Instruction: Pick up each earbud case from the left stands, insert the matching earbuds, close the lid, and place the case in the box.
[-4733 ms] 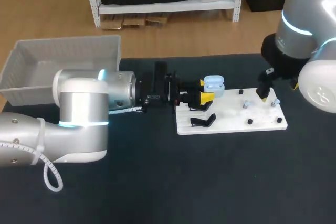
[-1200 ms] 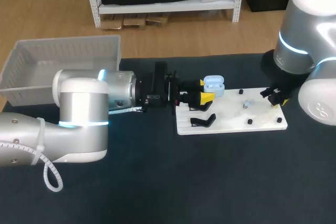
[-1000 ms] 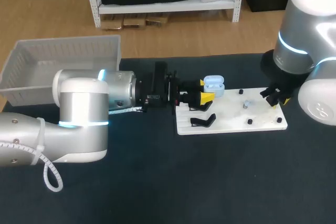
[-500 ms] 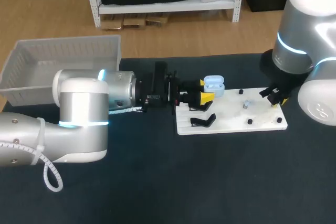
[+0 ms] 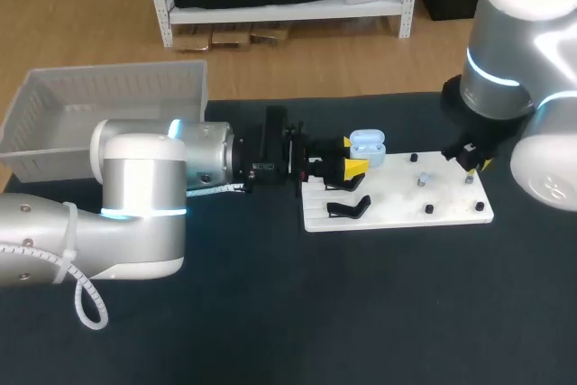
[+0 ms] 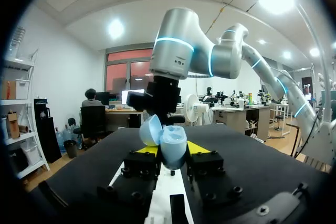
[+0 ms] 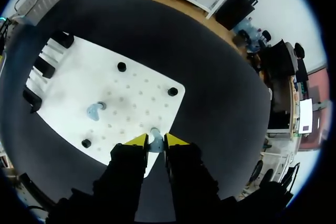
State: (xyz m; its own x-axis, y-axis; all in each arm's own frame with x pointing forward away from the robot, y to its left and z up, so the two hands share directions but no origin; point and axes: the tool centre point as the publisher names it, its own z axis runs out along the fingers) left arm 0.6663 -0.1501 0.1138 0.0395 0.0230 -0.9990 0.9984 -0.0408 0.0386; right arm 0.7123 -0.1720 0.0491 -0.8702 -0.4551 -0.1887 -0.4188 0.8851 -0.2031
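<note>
The dark table (image 5: 288,313) has a broad bare stretch along its near side and its right-hand end, with everything else gathered toward the far half. The left arm (image 5: 135,196) lies low across the table's left part, reaching toward the middle, and the right arm (image 5: 514,60) comes down from the far right corner. A white bin (image 5: 108,87) sits at the far left edge, well apart from the rest. A white perforated board (image 5: 397,209) lies right of centre, its right end near the table's right side and open table in front of it. At the board's left edge the left gripper (image 6: 171,150) holds the light-blue earbud case (image 6: 165,140) between its yellow tips, one finger on each side; the case lid stands open. A black stand (image 5: 347,208) sits on the board's left part, just in front of the case. The right gripper (image 7: 156,140) hangs over the board's right end, near its edge, its jaws narrow and pressed on a pale blue earbud (image 7: 156,142) from both sides. A second earbud (image 7: 94,112) stands on the board's middle, apart from both grippers. Small black pegs (image 7: 122,66) dot the board around it.
</note>
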